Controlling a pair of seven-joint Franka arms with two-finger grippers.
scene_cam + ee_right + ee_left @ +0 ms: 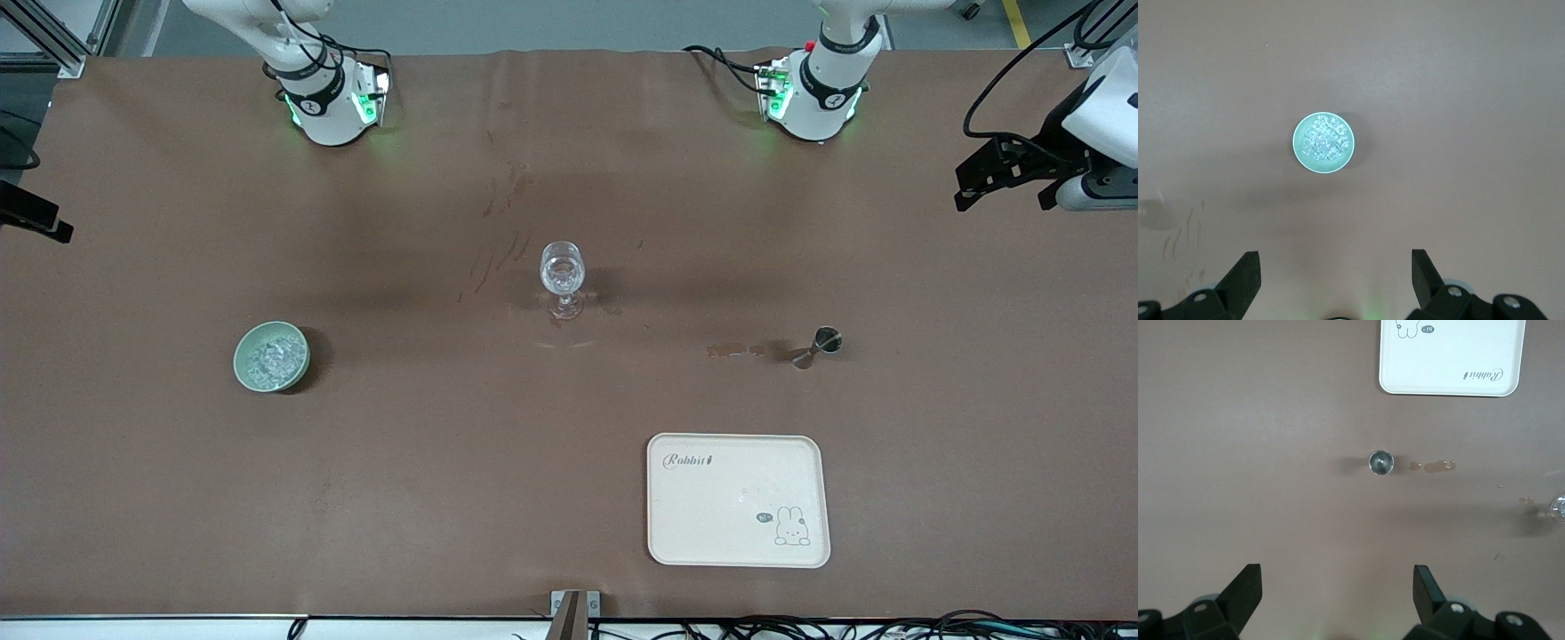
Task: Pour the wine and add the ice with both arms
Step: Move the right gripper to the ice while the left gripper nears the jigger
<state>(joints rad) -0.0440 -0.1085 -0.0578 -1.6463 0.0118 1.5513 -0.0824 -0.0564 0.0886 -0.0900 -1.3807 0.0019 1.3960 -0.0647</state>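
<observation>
Light was even and soft; short shadows fell beside the bowl (271, 356) and glass (563, 276) toward three o'clock. Focus stayed sharp.

A stemmed glass (563, 277) stands mid-table. At its eight o'clock in the front view, toward the right arm's end, a bowl (271, 356) holds the ice (272, 356). At the glass's four o'clock sits a jigger (820, 345), a tray (738, 500) nearer the camera at the jigger's seven o'clock
</observation>
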